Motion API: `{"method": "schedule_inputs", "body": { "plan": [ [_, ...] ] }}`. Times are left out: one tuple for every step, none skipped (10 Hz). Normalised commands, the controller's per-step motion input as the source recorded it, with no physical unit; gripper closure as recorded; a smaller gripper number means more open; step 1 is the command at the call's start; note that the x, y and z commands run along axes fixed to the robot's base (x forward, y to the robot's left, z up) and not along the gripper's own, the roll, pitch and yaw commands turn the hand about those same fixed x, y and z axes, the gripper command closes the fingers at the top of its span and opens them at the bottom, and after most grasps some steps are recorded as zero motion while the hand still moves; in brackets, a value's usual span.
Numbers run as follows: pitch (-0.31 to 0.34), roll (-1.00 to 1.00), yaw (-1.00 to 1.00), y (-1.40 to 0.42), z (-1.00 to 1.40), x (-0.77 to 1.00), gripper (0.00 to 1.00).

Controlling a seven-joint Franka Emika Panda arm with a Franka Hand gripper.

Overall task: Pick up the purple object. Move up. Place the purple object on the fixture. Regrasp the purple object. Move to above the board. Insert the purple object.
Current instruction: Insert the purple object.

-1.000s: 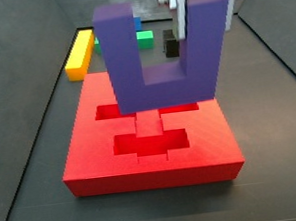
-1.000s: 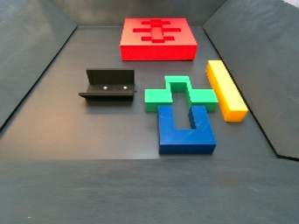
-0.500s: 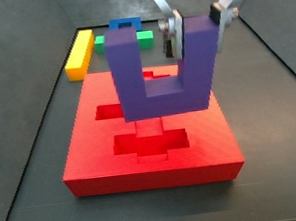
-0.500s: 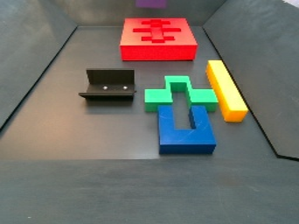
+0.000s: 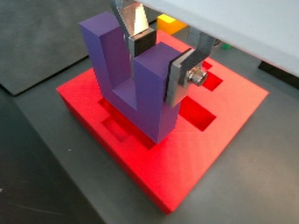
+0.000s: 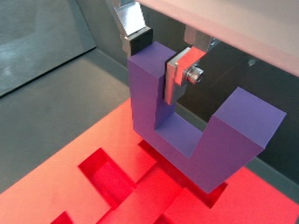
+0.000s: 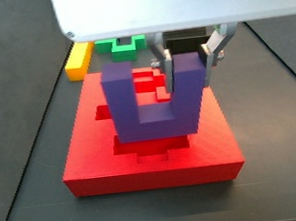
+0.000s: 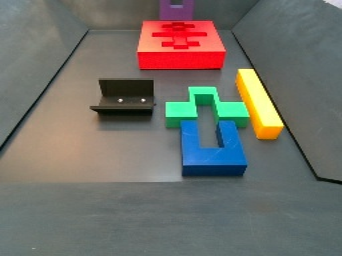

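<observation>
While the pincer (image 6: 158, 59) hangs over the board (image 7: 89, 159), its flat silver fingers (image 5: 184, 73) are clamped on one prong of the purple object (image 7: 147, 104), holding the U-shaped block upright with both prongs pointing up and its base downward. In both wrist views the dark pads press that prong from either side, and the second prong stands free beside it. Seen in a side view, the block's base sits low over the red slab's central stem of cross-shaped cutouts; whether it is already touching the recess or just clear of it is hard to judge from these angles. In a side view taken from the opposite end, only a sliver of purple (image 8: 175, 9) shows at the far edge of the frame, just beyond the board (image 8: 214, 57), with the pincer itself out of shot.

On the dark bench (image 8: 94, 150), the fixture (image 8: 124, 99) stands alone, nearer than the board and to its left. To the right of it lie the green cross block and the blue U-shaped block (image 8: 209, 130), and just right of them the yellow bar (image 8: 259, 101), lying lengthwise, near to far.
</observation>
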Motion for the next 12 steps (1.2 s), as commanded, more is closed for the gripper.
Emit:
{"method": "schedule_inputs", "body": {
  "plan": [
    [-0.06,0.0,0.0,0.0,-0.16,0.03,1.0],
    [-0.053,0.06,0.0,0.0,-0.16,0.1,1.0],
    [-0.06,0.08,0.0,0.0,-0.23,0.13,1.0],
    [-0.067,0.1,0.0,0.0,-0.36,0.0,1.0],
    [-0.056,0.08,0.0,0.0,-0.38,0.0,1.0],
    [-0.034,0.1,0.0,0.0,-0.35,-0.1,1.0],
    [-0.02,0.03,0.0,0.0,-0.23,-0.16,1.0],
    [-0.026,0.0,0.0,0.0,-0.12,-0.21,1.0],
    [-0.033,0.0,-0.05,0.06,-0.08,-0.38,1.0],
    [-0.063,-0.07,-0.1,0.06,-0.05,-0.47,1.0],
    [-0.069,-0.02,0.0,0.0,-0.05,-0.1,1.0],
    [-0.051,0.09,0.02,-0.12,-0.19,0.24,1.0]
  ]
}}
